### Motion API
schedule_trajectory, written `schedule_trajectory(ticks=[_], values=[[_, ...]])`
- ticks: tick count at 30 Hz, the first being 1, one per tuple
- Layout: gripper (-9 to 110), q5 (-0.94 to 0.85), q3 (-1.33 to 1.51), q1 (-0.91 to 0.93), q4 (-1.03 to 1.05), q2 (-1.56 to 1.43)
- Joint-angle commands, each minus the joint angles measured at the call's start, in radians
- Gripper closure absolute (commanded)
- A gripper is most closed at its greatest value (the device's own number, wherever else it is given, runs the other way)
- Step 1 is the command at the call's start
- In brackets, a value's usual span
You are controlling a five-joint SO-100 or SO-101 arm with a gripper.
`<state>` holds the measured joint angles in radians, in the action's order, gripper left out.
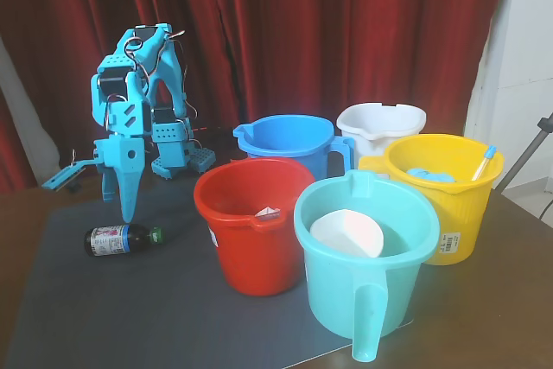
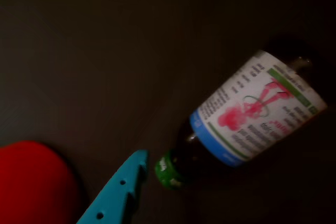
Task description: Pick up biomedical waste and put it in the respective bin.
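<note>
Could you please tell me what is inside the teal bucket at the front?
A white bowl-like piece lies tilted inside the teal bucket in the fixed view. The front wall hides the bottom, so anything beneath the piece cannot be seen.

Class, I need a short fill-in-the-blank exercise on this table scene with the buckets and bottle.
1. The small dark glass medicine bottle lies on its ____.
2. Its cap is coloured ____.
3. The bucket nearest the bottle is ____.
4. The teal plastic bucket holds a ____ bowl-shaped thing.

Missing words: side; green; red; white.
</note>
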<state>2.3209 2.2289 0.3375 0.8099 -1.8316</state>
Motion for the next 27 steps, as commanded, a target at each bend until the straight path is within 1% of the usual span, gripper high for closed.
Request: schedule_trajectory(ticks=[1, 6, 11, 14, 24, 27], values=[[58, 0.008, -0.009, 0.002, -0.011, 0.028], [58, 0.055, -0.063, -0.002, -0.034, 0.172], [57, 0.064, -0.140, -0.003, -0.041, 0.308], [57, 0.118, -0.196, -0.005, -0.041, 0.374], [59, 0.114, -0.202, -0.008, -0.040, 0.390], [66, 0.112, -0.201, -0.009, -0.034, 0.390]])
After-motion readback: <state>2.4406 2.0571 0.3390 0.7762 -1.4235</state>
